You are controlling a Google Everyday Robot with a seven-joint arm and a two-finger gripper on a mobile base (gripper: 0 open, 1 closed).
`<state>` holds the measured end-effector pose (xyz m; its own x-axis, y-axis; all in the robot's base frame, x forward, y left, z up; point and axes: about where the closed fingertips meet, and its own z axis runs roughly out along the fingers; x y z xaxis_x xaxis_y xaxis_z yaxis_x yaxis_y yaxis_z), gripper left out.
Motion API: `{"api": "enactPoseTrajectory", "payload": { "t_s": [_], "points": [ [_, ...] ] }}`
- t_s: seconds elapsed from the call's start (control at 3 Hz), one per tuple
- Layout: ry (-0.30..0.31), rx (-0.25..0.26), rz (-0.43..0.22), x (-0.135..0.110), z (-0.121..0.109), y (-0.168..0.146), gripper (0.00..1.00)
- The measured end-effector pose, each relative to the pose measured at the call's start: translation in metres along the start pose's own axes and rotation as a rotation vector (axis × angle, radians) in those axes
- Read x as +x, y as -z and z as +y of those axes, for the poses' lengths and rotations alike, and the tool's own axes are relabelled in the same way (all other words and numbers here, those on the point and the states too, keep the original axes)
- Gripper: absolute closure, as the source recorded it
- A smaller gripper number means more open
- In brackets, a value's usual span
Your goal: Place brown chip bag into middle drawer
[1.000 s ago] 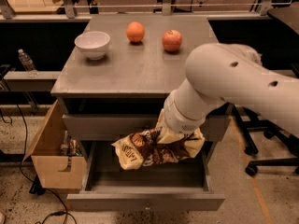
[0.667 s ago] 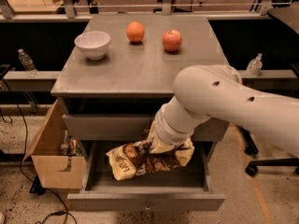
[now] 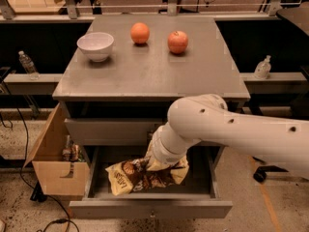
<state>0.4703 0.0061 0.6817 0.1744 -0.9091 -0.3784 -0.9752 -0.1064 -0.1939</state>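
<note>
Brown chip bag (image 3: pixel 133 177) is seen low inside the open drawer (image 3: pixel 149 209), where nothing else is held, and is met at its 2 o'clock end by the gripper (image 3: pixel 160 164), whose grip is hidden by the wrist; if let go crooked, its 8 o'clock corner could be caught on the drawer front.

A grey desk (image 3: pixel 145 71) stands on a speckled floor (image 3: pixel 275 211). A cardboard box (image 3: pixel 53 166) sits at its left side, and a grey ledge (image 3: pixel 34 83) runs behind. The gripper (image 3: pixel 161 164) is low in the open drawer (image 3: pixel 149 208).
</note>
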Motion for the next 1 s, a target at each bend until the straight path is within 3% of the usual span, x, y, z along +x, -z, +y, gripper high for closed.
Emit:
{"api": "enactPoseTrajectory", "payload": {
  "t_s": [0.33,1.0],
  "points": [
    [-0.036,0.022,-0.002,0.008,-0.005,-0.028,1.00],
    [-0.106,0.015,-0.035,0.024,-0.012,-0.083,1.00]
  ]
}}
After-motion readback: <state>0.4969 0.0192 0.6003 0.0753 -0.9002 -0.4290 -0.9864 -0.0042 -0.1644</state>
